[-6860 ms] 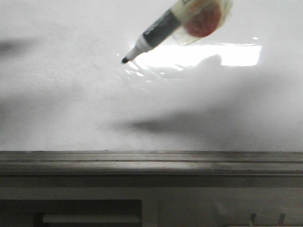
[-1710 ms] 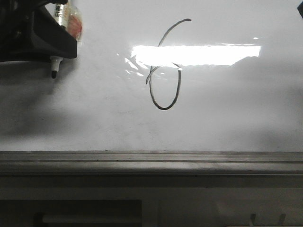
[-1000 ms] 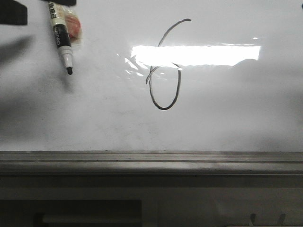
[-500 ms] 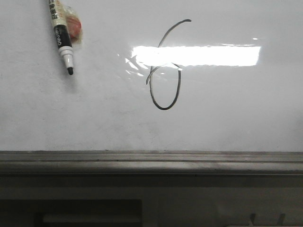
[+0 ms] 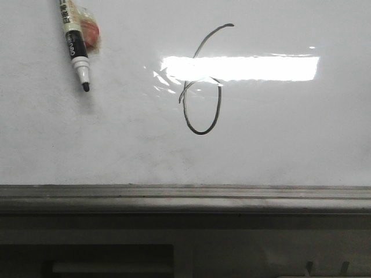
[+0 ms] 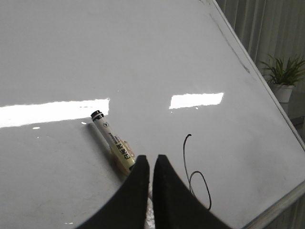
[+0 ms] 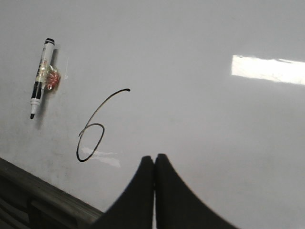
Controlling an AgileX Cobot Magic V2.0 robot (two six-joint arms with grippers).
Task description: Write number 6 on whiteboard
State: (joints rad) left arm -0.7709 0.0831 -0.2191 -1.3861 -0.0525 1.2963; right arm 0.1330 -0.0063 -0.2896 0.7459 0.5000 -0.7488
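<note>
The number 6 is drawn in thin black line on the whiteboard, a narrow loop with a tail curving up-right. It also shows in the left wrist view and the right wrist view. A black-tipped marker pen with an orange blob behind it sticks on the board at the upper left, tip down, held by nothing. My left gripper is off the board near the marker, fingers almost together and empty. My right gripper is shut and empty, off the board right of the 6.
A grey metal ledge runs along the board's lower edge and shows in the right wrist view. A bright light reflection crosses the 6. A potted plant and a curtain stand past the board's edge.
Since the earliest frame the 6 was drawn. The left gripper set the marker on the board at upper left, let go and left the front view. Nothing moved in the last half second.
</note>
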